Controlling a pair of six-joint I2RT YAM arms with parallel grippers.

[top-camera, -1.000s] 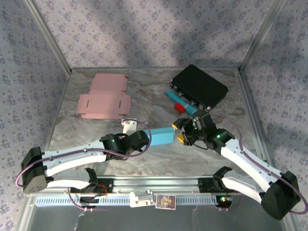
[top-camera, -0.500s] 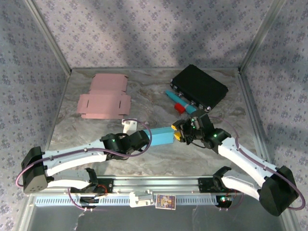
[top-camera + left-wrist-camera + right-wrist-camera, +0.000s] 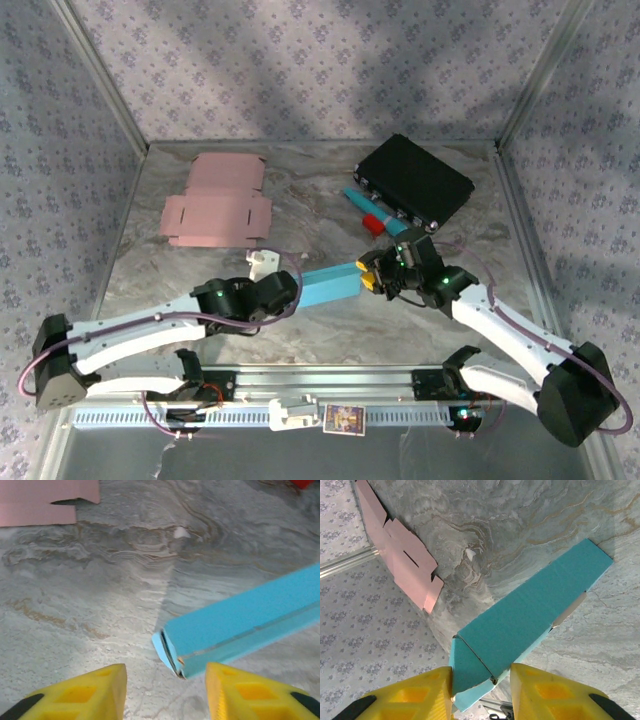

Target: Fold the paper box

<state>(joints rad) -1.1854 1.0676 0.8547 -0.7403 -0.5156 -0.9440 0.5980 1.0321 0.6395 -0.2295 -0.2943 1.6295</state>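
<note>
While the right gripper (image 3: 481,692) is closing on the right end of the blue box (image 3: 330,286), the left gripper (image 3: 165,690) is hovering, fingers (image 3: 85,692) spread, just short of its left end. The box is stretching across the near middle of the table (image 3: 320,205).

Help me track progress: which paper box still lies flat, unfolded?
The pink box, far left: a flat cut-out sheet with open tabs, whereas the blue box at centre front is already a long carton.
</note>
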